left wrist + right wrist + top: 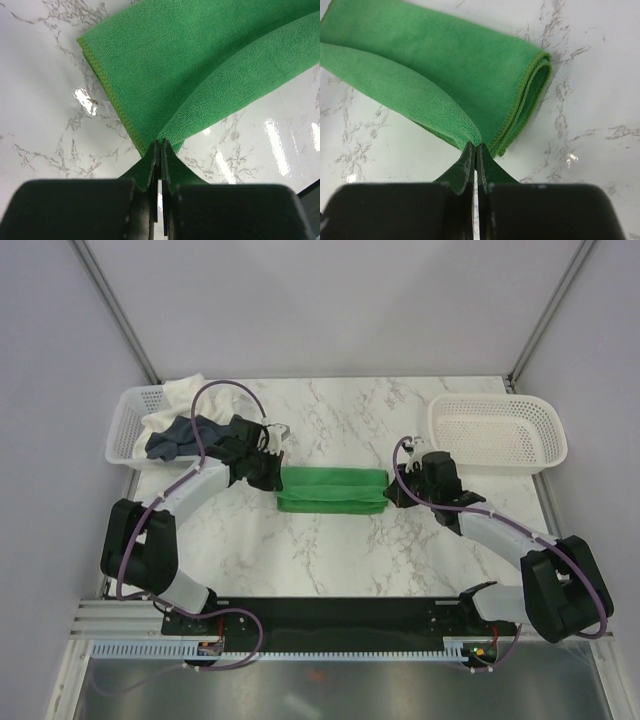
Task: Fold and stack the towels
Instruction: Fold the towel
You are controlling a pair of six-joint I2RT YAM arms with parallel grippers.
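Note:
The green towel [332, 489] lies folded in a long strip at the middle of the table. My left gripper [277, 478] is shut on its left near corner; in the left wrist view the towel [200, 70] fans out from the closed gripper [161, 144]. My right gripper [390, 490] is shut on the right near corner; in the right wrist view the towel [445, 65] shows stacked layers beside the closed gripper [476, 146]. The navy towel [178, 438] and the cream-white towel [180, 397] lie crumpled in the left basket [127, 415].
An empty white mesh basket [497, 432] stands at the back right. The left basket sits at the back left, close behind my left arm. Grey walls enclose the table on three sides.

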